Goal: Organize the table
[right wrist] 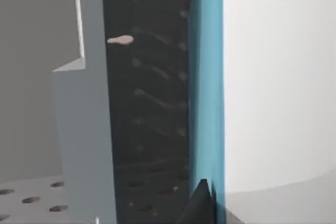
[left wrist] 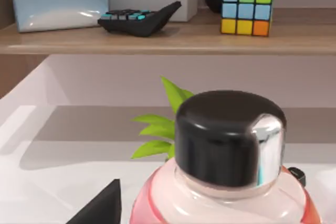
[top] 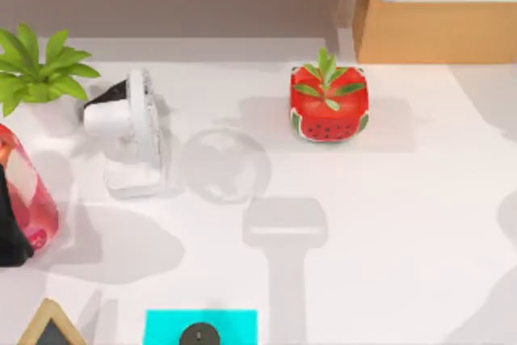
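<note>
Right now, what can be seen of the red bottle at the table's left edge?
The translucent red-pink bottle lies at the top view's left edge of the plain white table, partly cut off by the frame. In the left wrist view it has a clear pinkish shoulder and a glossy black cap with a shiny silver band. A dark shape sits against its lower side in the top view; what it is cannot be told. A green leafy plant stands behind it.

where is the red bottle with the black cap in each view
top view: red bottle at the table's left edge, in front of the green plant.
left wrist view: close up at the bottom centre, black cap uppermost.
right wrist view: a dark panel with a blue edge, seen close.
shared landmark: the green plant, whose leaves poke out just behind the bottle in the left wrist view.
</note>
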Robot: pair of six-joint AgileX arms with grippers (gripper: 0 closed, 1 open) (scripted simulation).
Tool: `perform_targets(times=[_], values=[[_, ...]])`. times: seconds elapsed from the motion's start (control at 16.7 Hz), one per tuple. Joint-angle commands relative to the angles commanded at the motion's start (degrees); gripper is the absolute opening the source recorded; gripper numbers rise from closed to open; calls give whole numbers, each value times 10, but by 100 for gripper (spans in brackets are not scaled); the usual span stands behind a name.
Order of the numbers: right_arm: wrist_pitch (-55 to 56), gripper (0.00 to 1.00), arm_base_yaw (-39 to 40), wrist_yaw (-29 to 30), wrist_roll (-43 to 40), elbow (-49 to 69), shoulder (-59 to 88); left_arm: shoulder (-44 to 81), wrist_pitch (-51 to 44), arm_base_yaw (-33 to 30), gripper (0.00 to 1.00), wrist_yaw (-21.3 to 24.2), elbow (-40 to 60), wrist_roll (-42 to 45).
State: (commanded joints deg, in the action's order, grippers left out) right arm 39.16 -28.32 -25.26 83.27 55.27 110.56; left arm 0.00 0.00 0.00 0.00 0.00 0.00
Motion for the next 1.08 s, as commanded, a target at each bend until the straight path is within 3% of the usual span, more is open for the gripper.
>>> perform_targets(times=[0.36, 1.08], values=[[-4, 0, 6, 10, 1, 26, 24, 0, 0, 0, 100, 0, 0, 0], [-4, 90, 6, 10, 1, 26, 24, 0, 0, 0, 100, 0, 0, 0]])
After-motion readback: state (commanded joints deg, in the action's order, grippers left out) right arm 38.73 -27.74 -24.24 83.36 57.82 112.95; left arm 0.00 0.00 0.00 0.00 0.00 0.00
